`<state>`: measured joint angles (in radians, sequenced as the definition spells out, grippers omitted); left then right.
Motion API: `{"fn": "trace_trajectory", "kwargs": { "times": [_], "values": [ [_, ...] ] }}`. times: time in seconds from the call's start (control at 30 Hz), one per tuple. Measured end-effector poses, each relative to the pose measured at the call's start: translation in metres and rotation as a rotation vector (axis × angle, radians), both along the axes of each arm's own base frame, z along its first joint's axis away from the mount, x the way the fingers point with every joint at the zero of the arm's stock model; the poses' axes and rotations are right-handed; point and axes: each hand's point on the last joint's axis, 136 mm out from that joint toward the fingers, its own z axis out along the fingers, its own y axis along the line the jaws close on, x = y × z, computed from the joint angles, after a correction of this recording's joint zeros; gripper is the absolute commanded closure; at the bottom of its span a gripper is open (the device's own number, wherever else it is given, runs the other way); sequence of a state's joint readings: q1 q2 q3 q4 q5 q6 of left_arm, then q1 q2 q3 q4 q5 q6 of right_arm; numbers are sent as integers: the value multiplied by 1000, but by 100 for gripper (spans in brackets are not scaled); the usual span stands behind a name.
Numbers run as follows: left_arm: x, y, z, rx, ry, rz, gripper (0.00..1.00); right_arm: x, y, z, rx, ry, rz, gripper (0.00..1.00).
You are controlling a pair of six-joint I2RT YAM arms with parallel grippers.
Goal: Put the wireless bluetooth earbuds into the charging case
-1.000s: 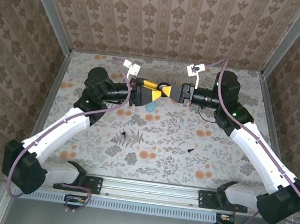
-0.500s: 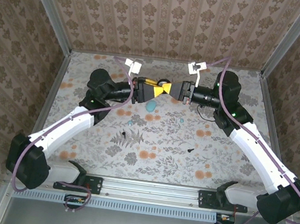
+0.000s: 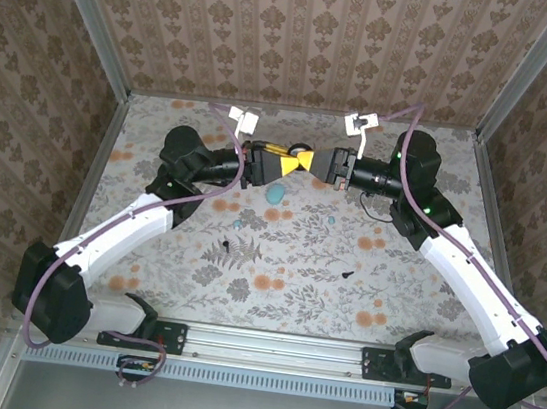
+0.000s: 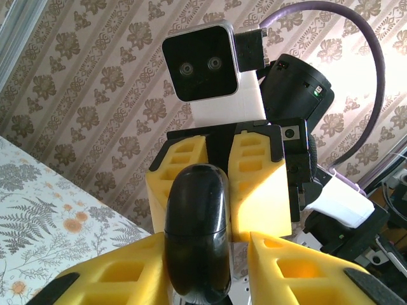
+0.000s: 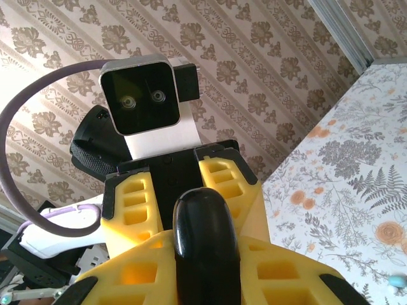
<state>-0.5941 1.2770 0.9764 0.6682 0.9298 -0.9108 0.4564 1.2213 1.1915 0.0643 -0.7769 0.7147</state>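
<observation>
The black charging case (image 3: 301, 152) hangs in the air at the back middle, where the two grippers meet. In the right wrist view the case (image 5: 205, 248) sits tight between both yellow fingers of my right gripper (image 5: 206, 236). Around the case's other end (image 4: 196, 235) is my left gripper (image 4: 206, 240); one finger touches it and a gap shows at the other. In the top view the left gripper (image 3: 294, 163) faces the right gripper (image 3: 313, 160). On the table lie teal earbuds (image 3: 235, 225) (image 3: 330, 218) and black earbuds (image 3: 222, 244) (image 3: 346, 273).
A larger teal rounded piece (image 3: 275, 194) lies on the floral table (image 3: 412, 303) below the grippers. Patterned walls (image 3: 306, 37) close the back and sides. A metal rail (image 3: 275, 346) runs along the near edge between the arm bases.
The left arm has shifted slightly back and right, and the meeting point of the grippers with the case has risen a little. The earbuds on the table have not moved.
</observation>
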Motion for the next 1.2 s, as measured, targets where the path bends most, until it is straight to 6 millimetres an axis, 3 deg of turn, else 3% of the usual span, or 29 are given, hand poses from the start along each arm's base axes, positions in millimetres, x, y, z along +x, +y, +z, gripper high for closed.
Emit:
{"fn": "trace_trajectory", "kwargs": {
  "times": [0.23, 0.33, 0.43, 0.6, 0.87, 1.2],
  "values": [
    [0, 0, 0, -2, 1, -1, 78, -1, -1, 2, 2, -5, -3, 92],
    [-1, 0, 0, -2, 0, -3, 87, -3, -2, 3, 4, -9, -3, 91],
    [-2, -1, 1, -3, -2, -6, 100, -3, -2, 4, 2, -11, -4, 81],
    [-1, -2, -1, 4, -1, -3, 100, -3, -3, 2, -3, -6, -15, 63],
    [-1, -1, -17, 83, -48, 34, 100, 3, -9, -22, -83, 45, -55, 43],
    [-20, 16, -29, 155, -250, 68, 100, -6, -8, -4, -107, -43, -9, 37]
  ]
}}
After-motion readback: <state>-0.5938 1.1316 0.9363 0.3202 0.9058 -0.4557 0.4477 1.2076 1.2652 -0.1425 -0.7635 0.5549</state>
